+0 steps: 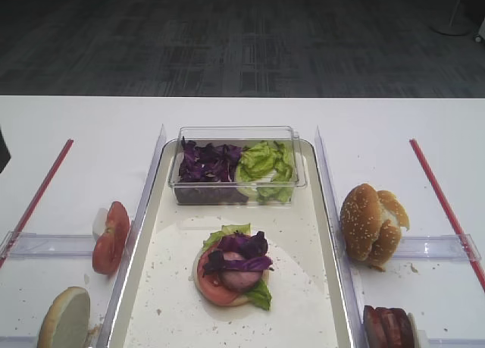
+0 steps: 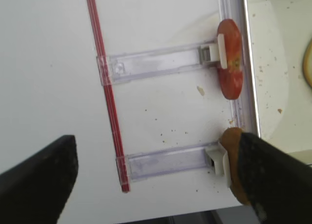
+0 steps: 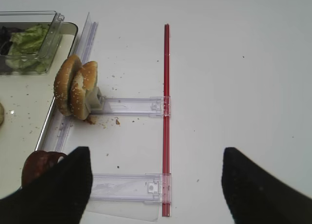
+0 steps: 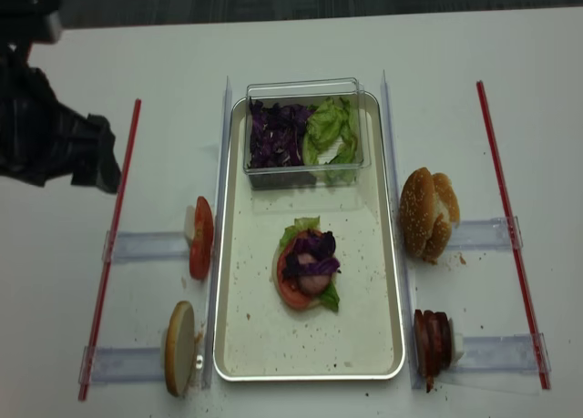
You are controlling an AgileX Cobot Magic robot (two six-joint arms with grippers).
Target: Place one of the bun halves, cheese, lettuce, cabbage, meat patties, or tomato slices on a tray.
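Note:
The tray (image 1: 148, 234) holds a stack (image 1: 235, 268) of bun base, tomato, lettuce, meat and purple cabbage. A clear tub holds more cabbage (image 1: 206, 162) and lettuce (image 1: 264, 162). Left of the tray stand tomato slices (image 1: 110, 238) (image 2: 230, 63) and a bun half (image 1: 64, 318) (image 2: 233, 155). On the right are bun halves (image 1: 370, 223) (image 3: 75, 87) and meat patties (image 1: 388, 327) (image 3: 36, 165). Cheese is out of view. My left gripper (image 2: 156, 141) hovers open above the left rails, one finger (image 2: 273, 175) covering part of the bun half. My right gripper (image 3: 155, 158) is open and holds nothing.
Clear plastic rails (image 2: 156, 63) (image 3: 131, 107) and red strips (image 2: 105, 87) (image 3: 166, 112) lie on the white table either side of the tray. The left arm (image 4: 50, 131) hangs over the far left. The table's near edge (image 2: 170, 216) lies well away from the left gripper.

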